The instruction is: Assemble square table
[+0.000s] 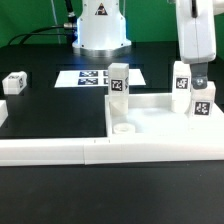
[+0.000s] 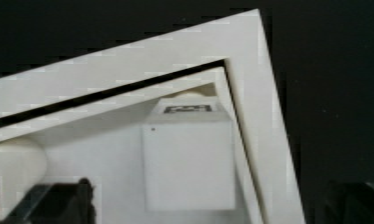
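Exterior view shows the pincer (image 1: pixel 201 84) spread wide and holding nothing above an upright leg post (image 1: pixel 203 101), apparently just seated in a corner of the square slab (image 1: pixel 150 118) on the table (image 1: pixel 40 95).

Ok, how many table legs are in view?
4: a leg off the slab at the exterior view's left, a leg at the slab's back left corner, two legs at its right; none apparently hidden.
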Controlling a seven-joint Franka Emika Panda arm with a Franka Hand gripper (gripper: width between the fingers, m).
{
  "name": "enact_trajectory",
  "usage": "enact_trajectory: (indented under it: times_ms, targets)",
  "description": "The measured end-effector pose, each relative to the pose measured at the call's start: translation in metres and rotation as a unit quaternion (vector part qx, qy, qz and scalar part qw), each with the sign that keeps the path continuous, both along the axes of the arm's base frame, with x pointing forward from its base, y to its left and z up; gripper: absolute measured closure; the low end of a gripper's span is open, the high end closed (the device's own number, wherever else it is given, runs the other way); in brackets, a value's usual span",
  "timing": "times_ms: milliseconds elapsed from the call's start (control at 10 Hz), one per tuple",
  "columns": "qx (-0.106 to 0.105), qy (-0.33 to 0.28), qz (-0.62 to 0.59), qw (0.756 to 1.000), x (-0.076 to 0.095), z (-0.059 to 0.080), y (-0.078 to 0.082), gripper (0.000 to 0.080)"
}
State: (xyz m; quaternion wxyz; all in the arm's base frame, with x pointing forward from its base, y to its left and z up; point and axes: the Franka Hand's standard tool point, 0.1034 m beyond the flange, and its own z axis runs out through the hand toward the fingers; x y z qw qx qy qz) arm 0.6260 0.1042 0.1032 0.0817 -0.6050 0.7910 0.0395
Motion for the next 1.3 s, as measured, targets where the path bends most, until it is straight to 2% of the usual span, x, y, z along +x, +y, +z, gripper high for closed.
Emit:
enact_trajectory:
  times_ms: [400, 500, 600, 700, 800, 900, 1200, 1300]
  targets:
    - [-0.003, -0.005, 0.022, 1.000, -0.001, 0.000, -0.003, 0.0150]
    - [-0.015, -0.027, 0.077, 0.997, -0.015, 0.004, -0.025, 0.0150]
    - [-0.017, -0.025, 0.079, 0.996, -0.031, 0.007, -0.040, 0.0150]
    - [-0.025, -0.034, 0.140, 0.989, -0.040, 0.012, -0.054, 0.0150]
    - [-0.036, -0.048, 0.210, 0.976, -0.047, 0.020, -0.076, 0.0150]
    - [-0.042, -0.053, 0.249, 0.966, -0.052, 0.021, -0.087, 0.0150]
    - [-0.050, -0.063, 0.339, 0.937, -0.052, 0.019, -0.085, 0.0150]
    - [-0.054, -0.069, 0.382, 0.920, -0.052, 0.019, -0.085, 0.0150]
